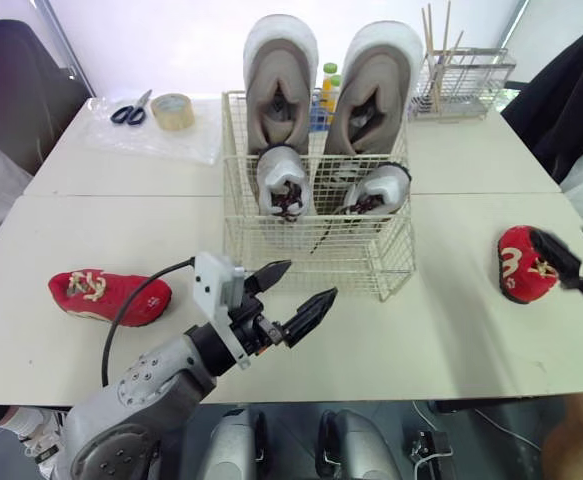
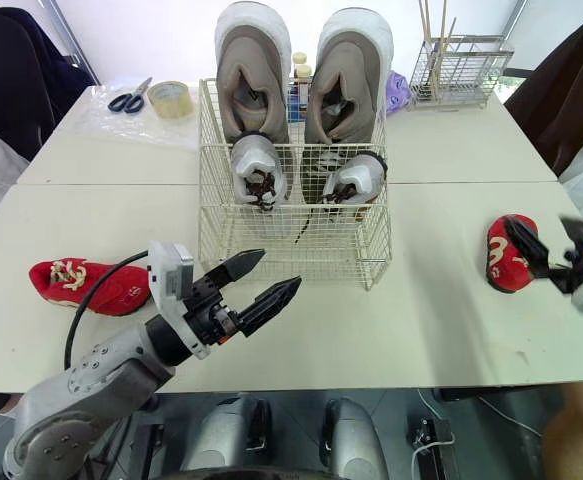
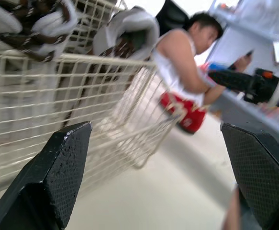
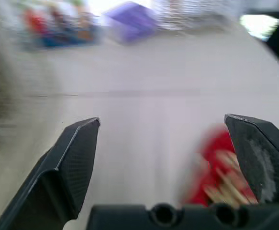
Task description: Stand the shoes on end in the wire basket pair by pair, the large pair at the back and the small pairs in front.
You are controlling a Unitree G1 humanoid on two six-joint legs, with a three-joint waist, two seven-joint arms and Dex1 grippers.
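The wire basket (image 1: 316, 245) stands mid-table. A large grey pair (image 1: 281, 80) stands on end at its back, and a small white pair (image 1: 283, 180) stands in front of it. One red shoe (image 1: 109, 296) lies on the table at the left. The other red shoe (image 1: 524, 262) lies at the right. My left gripper (image 1: 296, 290) is open with nothing between its fingers, just in front of the basket's near wall. My right gripper (image 2: 551, 250) is open at the right red shoe (image 4: 220, 177), with one finger over it and nothing held.
Scissors (image 1: 131, 110) and a tape roll (image 1: 173, 110) lie on a plastic sheet at the back left. A wire rack (image 1: 461, 80) with sticks stands at the back right. Bottles (image 1: 328, 85) stand behind the basket. A person (image 3: 187, 57) sits beyond the table's right side.
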